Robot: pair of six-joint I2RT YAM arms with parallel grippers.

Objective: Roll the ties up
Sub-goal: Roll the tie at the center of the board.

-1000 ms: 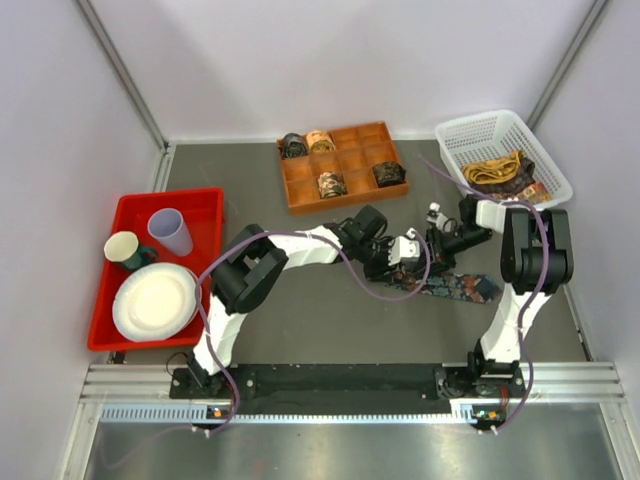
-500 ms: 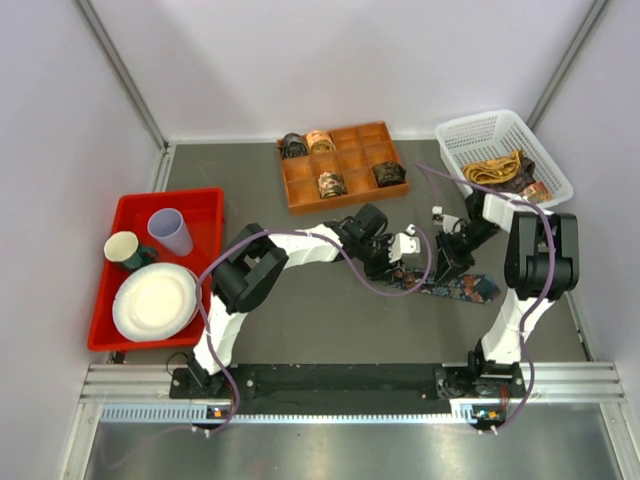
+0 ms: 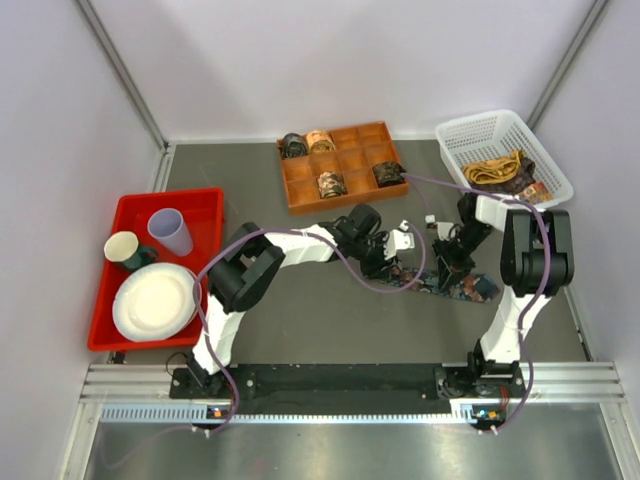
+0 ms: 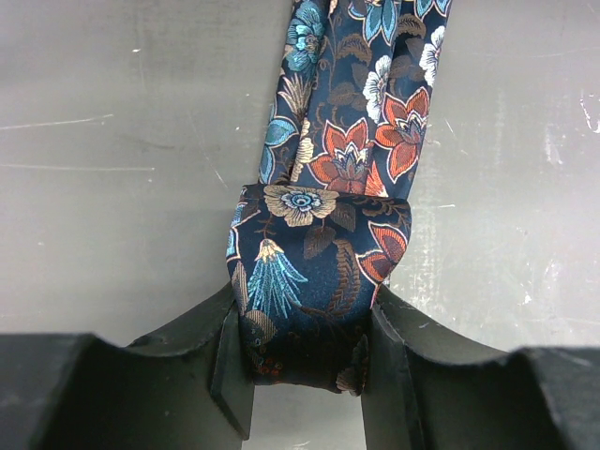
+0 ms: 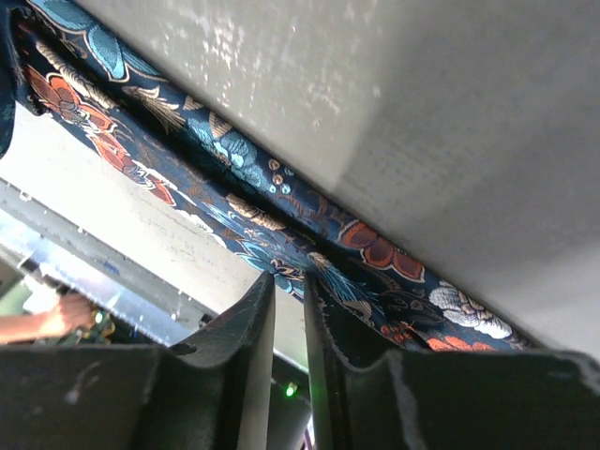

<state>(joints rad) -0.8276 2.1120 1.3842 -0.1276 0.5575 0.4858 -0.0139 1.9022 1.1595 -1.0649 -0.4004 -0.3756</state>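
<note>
A dark floral tie (image 3: 465, 287), navy with red, blue and gold blossoms, lies flat on the grey table (image 3: 300, 320), right of centre, running left to right. The left gripper (image 4: 305, 319) is at the tie's left end. In its wrist view the fingers (image 4: 230, 361) press in from both sides on a short folded or rolled end of the tie, and the rest of the tie stretches away from them across the table.

The right gripper (image 5: 289, 281) is further right, about midway along the tie. Its fingers are close together with only a thin gap, their tips at the tie's edge; I cannot tell whether cloth is caught between them. Beyond it, the tie's right end lies free.

At the far side, an orange compartment tray (image 3: 345, 206) holds four small coiled ties (image 3: 332, 184).
</note>
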